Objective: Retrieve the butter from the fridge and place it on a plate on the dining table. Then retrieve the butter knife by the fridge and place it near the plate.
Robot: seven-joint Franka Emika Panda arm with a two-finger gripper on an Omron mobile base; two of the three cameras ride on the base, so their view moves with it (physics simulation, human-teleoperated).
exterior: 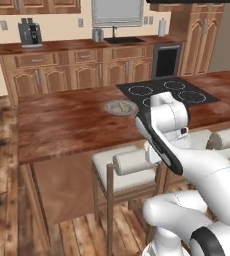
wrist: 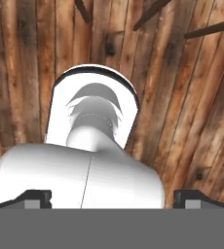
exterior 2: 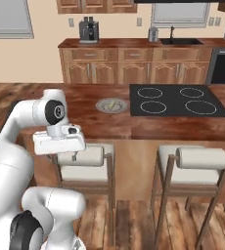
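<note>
I see the gripper (wrist: 112,198) pointing down at the plank floor with its jaws spread wide and empty, while the butter (exterior 2: 113,104) lies on the plate (exterior 2: 103,108) on the dining table (exterior 2: 100,124), with no readable lettering anywhere.

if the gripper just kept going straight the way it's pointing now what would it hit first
Probably the robot's own white body, which lies straight ahead of the open gripper in the hand view, with the wood plank floor beyond it. How near is hard to judge.
</note>
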